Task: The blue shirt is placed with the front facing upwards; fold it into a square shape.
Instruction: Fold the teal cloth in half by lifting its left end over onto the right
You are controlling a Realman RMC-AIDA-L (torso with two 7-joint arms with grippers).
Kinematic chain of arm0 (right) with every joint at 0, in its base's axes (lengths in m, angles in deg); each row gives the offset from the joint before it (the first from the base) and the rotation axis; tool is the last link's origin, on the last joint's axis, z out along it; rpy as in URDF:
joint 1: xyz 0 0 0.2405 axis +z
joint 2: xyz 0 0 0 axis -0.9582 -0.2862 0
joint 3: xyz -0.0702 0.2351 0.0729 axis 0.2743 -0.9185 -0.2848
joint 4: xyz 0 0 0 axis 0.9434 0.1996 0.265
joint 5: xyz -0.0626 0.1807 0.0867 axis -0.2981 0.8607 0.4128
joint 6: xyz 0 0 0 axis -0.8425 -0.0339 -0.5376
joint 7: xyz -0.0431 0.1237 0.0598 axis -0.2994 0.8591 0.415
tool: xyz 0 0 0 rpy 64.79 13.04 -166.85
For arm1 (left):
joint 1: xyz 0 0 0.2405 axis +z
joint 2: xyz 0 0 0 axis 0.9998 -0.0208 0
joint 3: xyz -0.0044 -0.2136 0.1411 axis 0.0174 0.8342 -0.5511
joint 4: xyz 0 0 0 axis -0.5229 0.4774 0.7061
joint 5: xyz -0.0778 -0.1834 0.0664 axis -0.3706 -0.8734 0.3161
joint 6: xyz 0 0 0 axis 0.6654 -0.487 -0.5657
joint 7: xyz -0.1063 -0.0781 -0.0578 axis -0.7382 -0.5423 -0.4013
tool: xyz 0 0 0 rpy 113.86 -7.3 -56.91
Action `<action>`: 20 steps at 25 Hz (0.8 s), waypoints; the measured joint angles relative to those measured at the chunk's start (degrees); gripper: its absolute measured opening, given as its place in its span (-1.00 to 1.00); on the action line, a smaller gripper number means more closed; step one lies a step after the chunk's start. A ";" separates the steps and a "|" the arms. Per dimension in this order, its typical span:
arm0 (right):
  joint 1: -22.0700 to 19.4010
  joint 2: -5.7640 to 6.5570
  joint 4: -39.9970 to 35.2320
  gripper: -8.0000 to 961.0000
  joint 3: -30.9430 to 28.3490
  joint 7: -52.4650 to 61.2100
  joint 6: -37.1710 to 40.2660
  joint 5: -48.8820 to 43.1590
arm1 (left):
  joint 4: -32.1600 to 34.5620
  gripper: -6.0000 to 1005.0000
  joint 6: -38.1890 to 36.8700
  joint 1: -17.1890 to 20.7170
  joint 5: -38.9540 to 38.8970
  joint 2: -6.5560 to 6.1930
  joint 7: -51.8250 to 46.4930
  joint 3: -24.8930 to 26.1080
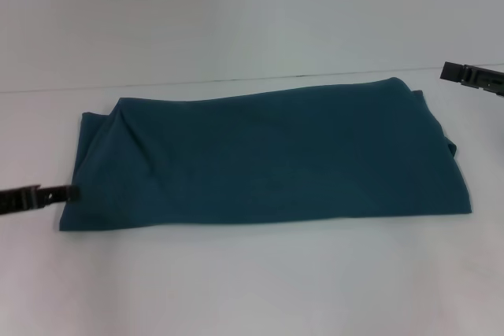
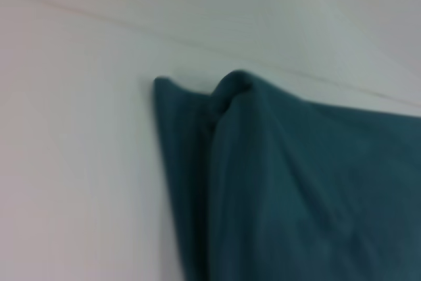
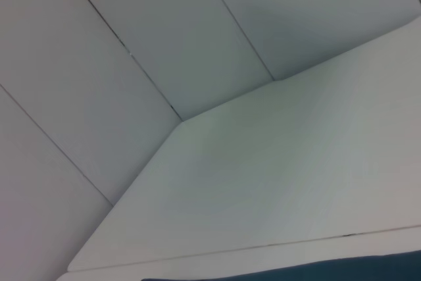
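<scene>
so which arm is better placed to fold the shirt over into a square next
Probably left. The left end effector sits right at the blue shirt's left short edge, low near the table. The right end effector hangs off the far right corner, clear of the cloth.

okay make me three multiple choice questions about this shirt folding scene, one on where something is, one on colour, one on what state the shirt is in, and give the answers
1. Where is the left gripper?
A. at the shirt's left edge
B. above the shirt's middle
C. at its far right corner

2. What colour is the blue shirt?
A. red
B. dark teal-blue
C. yellow

3. How does the shirt lie on the table?
A. spread flat, sleeves out
B. folded into a long band
C. rolled into a ball

Answers: 1 A, its tip meets the left edge; the right gripper is off the far right corner. 2 B, teal in every view. 3 B, no sleeves or lettering showing.
</scene>
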 joint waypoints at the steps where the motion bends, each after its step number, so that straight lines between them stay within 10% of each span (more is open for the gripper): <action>1: 0.08 0.00 0.02 0.67 0.05 -0.01 0.00 0.00 | -0.20 0.26 0.29 -0.42 -0.71 0.00 0.76 -0.13; 20: -0.60 -0.76 1.88 0.66 1.62 0.24 0.05 -0.01 | -19.30 0.25 27.55 -13.91 -4.16 0.34 22.91 -4.63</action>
